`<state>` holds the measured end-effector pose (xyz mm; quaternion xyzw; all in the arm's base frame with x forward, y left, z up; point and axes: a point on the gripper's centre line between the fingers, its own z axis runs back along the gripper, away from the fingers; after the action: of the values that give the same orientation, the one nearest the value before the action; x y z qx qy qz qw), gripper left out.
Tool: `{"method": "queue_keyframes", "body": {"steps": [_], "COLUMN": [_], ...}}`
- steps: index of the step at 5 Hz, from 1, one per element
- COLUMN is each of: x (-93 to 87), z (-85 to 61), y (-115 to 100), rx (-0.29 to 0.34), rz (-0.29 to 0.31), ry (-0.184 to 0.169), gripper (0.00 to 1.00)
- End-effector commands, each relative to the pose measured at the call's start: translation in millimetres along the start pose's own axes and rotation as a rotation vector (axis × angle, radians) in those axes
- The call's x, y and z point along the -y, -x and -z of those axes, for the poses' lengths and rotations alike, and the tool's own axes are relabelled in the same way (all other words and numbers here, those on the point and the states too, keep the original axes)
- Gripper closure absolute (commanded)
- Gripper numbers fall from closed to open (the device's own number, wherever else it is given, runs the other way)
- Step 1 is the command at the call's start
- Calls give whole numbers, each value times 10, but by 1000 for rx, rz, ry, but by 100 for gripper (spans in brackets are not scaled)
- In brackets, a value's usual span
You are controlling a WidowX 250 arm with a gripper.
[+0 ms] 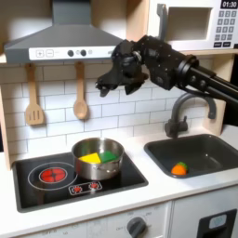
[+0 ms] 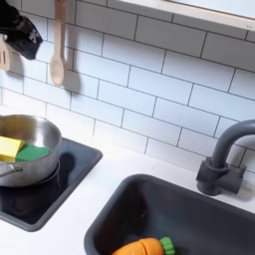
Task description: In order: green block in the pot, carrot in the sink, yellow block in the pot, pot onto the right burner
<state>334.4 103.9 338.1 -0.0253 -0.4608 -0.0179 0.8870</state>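
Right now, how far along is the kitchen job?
Both blocks look done: the green block and yellow block lie in the pot. The carrot lies in the sink. The gripper hangs raised above the stove, nothing visibly in its fingers. Whether the pot's slide onto the right burner is left, I cannot tell.

First exterior view frontal, wide; second exterior view closer, seemingly angled — share pot (image 1: 99, 158), sink (image 1: 200, 153).

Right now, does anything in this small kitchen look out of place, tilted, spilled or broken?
Nothing stands out. The pot sits upright on the stove with the yellow block and the green block inside it. The carrot lies in the sink. Nothing looks spilled or damaged. The pincer hangs above the stove, touching nothing.
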Motion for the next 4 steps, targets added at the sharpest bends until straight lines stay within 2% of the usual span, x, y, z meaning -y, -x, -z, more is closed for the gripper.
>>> {"method": "queue_keyframes", "body": {"steps": [1,2,3,4], "x": [-122,-121,-189,-268], "z": [-44,14,110,197], "y": [-240,-365,-506,-628], "rx": [147,182,205,225], "rz": [3,23,16,28], "ry": [-10,8,8,3], "gripper": [0,0,0,100]}}
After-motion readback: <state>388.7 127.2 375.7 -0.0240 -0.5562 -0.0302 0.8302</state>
